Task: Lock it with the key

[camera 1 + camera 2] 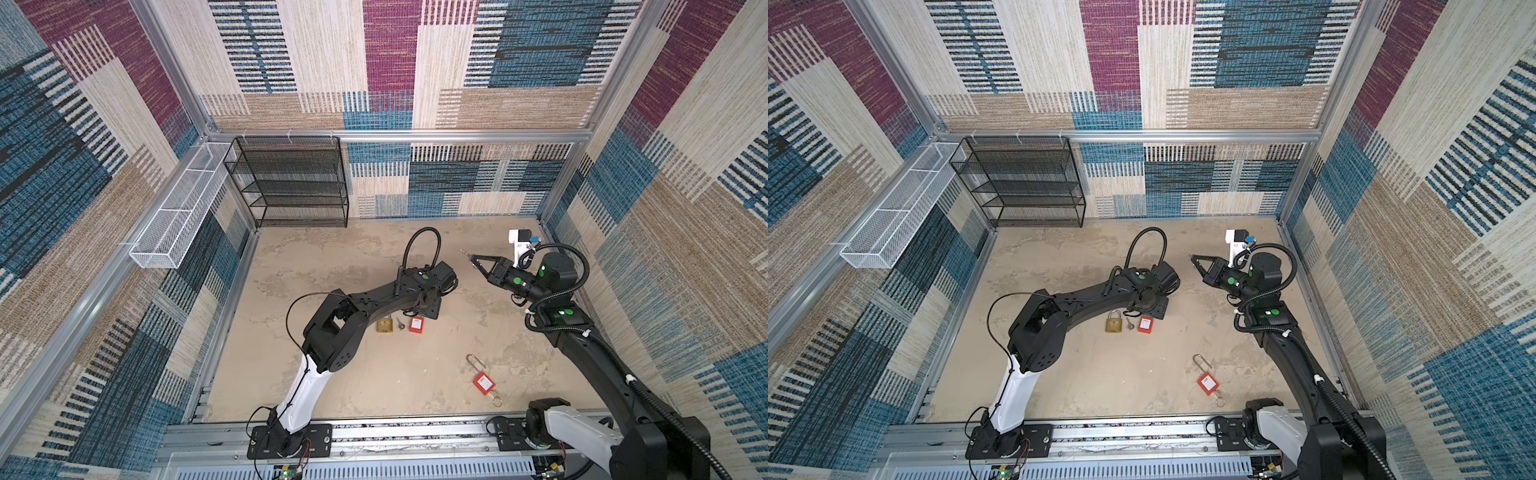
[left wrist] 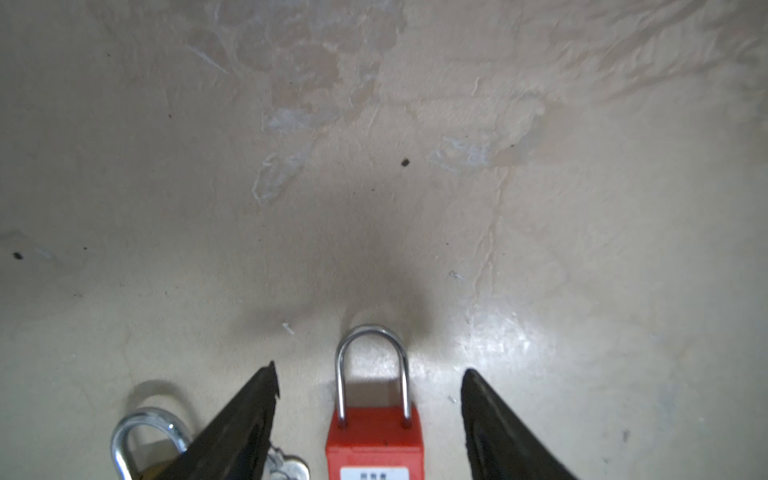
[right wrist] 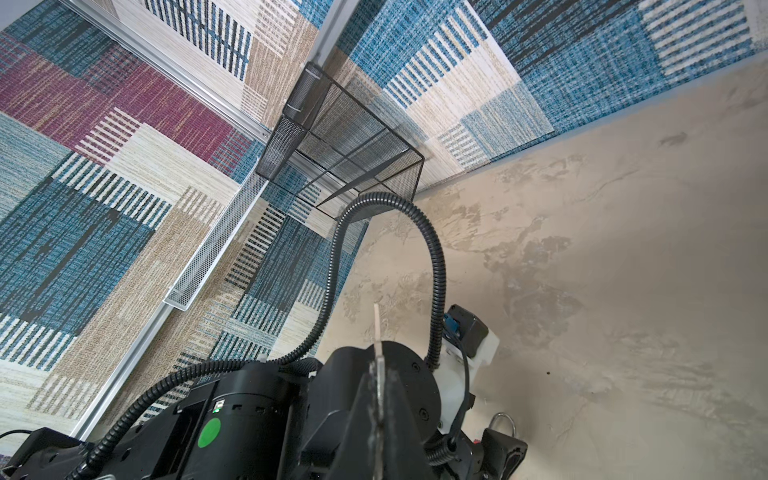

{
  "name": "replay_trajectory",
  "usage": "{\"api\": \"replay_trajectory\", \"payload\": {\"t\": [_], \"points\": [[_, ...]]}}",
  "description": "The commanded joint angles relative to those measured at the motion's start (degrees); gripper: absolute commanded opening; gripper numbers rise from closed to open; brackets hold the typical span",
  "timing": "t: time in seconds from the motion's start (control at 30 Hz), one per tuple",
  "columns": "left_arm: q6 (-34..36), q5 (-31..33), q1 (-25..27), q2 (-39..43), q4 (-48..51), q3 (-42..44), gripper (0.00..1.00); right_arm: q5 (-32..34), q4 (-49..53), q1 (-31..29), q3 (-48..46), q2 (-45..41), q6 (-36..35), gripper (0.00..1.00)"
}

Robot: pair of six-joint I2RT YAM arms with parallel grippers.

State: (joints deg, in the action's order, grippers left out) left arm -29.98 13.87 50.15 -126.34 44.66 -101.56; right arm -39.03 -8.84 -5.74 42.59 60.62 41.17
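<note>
While the right gripper (image 1: pixel 473 261) is clamped on a key (image 3: pixel 376 326) held in the air at 1 o'clock of the locks, the left gripper (image 2: pixel 370 370) hangs wide open and empty, its jaws either side of the red lock (image 2: pixel 375 440) lying mid-table (image 1: pixel 332 374). A brass lock (image 1: pixel 385 325) and a loose key (image 1: pixel 400 323) lie at its 9 o'clock. Fetching the key looks done; gripping the lock, inserting and turning remain.

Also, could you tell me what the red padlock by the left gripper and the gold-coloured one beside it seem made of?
Red padlock: the body looks like matte moulded plastic, evenly red with a white label. Its shackle looks like polished steel, bright with highlights. Gold-coloured padlock: probably brass, from its yellow metallic sheen, though plated metal is possible.
</note>
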Motion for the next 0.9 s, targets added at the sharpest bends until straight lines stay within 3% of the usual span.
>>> {"api": "replay_trajectory", "payload": {"t": [0.0,0.87], "points": [[1.2,3.0,0.0,-0.9,3.0,-1.0,0.71,-1.3,-1.9,0.1,-0.1,0.2,0.2,0.00],[-0.1,3.6,-0.7,-2.1,7.2,-3.7,0.70,-2.1,-2.1,0.6,0.5,0.0,1.2,0.00]]}}
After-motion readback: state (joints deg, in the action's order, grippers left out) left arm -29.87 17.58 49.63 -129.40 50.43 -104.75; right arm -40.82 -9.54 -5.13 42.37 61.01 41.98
